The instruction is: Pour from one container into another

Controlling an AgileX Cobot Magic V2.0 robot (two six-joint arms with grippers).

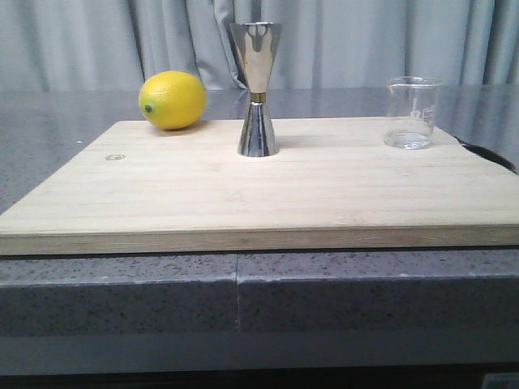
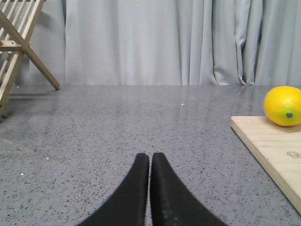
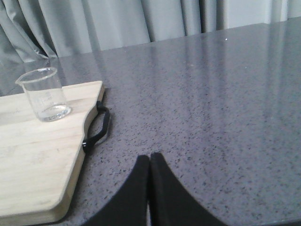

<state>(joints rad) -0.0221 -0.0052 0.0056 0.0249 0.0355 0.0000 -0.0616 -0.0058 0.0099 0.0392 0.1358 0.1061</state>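
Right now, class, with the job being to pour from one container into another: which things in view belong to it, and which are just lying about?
Belong to the job:
- glass beaker, to pour from
- steel jigger, to pour into
- right gripper and left gripper, both shut

Just lying about:
- lemon
- wooden board under all three
- wooden rack off to the side

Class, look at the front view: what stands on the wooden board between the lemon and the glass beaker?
The steel jigger stands upright between the lemon and the beaker on the board. Only the front view shows this.
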